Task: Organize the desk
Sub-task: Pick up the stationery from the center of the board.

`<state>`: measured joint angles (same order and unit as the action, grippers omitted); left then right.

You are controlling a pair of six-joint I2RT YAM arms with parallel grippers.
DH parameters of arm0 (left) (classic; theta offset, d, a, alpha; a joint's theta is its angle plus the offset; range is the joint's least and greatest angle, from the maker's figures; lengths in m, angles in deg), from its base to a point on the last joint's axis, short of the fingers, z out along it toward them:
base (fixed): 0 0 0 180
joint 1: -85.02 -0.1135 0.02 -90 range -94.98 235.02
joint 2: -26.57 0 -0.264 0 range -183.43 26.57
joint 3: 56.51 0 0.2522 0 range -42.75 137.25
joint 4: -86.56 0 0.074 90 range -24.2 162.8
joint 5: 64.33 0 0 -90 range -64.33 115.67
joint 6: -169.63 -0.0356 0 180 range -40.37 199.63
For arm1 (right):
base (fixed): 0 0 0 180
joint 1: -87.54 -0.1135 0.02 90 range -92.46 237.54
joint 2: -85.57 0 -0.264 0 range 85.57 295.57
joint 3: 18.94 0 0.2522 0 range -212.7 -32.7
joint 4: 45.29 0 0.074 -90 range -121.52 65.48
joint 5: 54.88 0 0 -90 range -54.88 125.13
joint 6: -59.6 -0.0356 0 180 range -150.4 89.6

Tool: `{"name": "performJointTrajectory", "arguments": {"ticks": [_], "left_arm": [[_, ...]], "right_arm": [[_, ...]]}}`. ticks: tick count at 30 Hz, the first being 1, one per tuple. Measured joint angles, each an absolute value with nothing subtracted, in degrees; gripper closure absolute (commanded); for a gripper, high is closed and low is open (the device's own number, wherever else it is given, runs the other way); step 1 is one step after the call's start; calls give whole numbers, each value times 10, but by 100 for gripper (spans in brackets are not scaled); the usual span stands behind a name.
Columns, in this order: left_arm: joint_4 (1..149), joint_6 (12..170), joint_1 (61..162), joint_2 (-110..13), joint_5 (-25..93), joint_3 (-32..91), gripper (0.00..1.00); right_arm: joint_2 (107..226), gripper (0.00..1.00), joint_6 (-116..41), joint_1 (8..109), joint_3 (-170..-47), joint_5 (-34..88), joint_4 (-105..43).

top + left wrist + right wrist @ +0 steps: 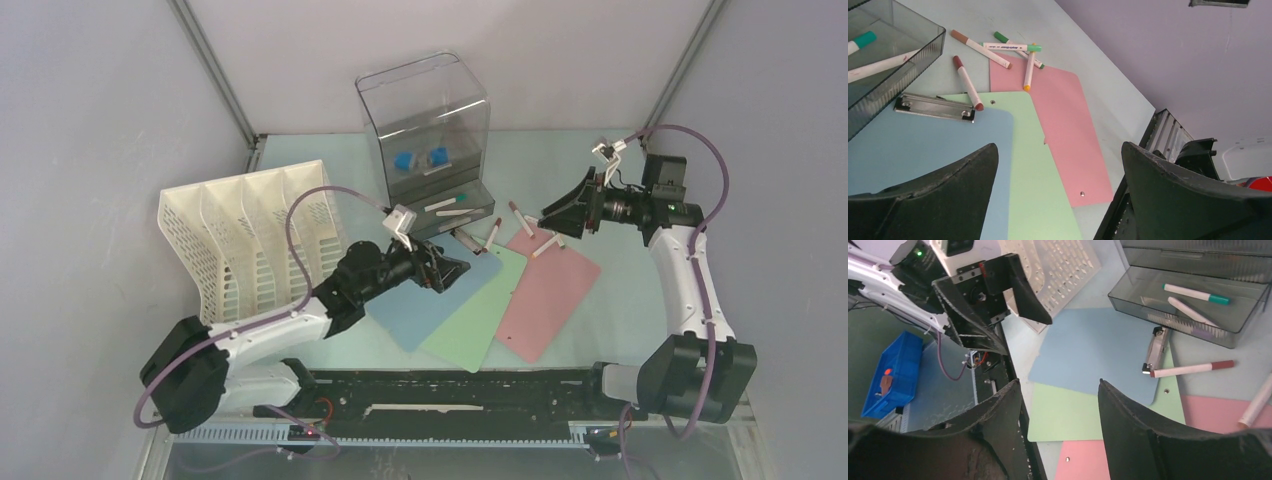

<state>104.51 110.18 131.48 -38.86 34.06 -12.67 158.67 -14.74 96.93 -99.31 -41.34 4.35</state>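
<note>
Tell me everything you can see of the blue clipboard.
The blue clipboard is a thin, matte sheet with rounded corners and a silver metal clip at its far edge. It lies flat on the desk, overlapping the green board on its right. A maroon-capped marker seems to touch the clip's end. Nothing grips it.

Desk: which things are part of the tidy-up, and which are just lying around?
Likely job: desk, loose markers, blue clipboard, green clipboard, pink clipboard, drawer box, file rack.
Just there: black rail, blue crate off the desk.
</note>
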Motion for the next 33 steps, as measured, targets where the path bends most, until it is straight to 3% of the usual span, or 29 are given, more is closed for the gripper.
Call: {"name": "performJointTrajectory", "arguments": {"ticks": [13,26,30,33], "left_arm": [[911,1111,1318,-555,357,69,1],[672,1061,1369,-736,216,304,8],[629,1044,1373,-781,195,350,13],[603,1028,1374,-821,186,393,23]], "right_arm": [[1587,35,-147,968,-990,-428,40],[1587,37,-145,968,-990,-385,40],[1587,38,-145,968,-990,-376,40],[1587,38,-145,968,-990,-369,40]]}}
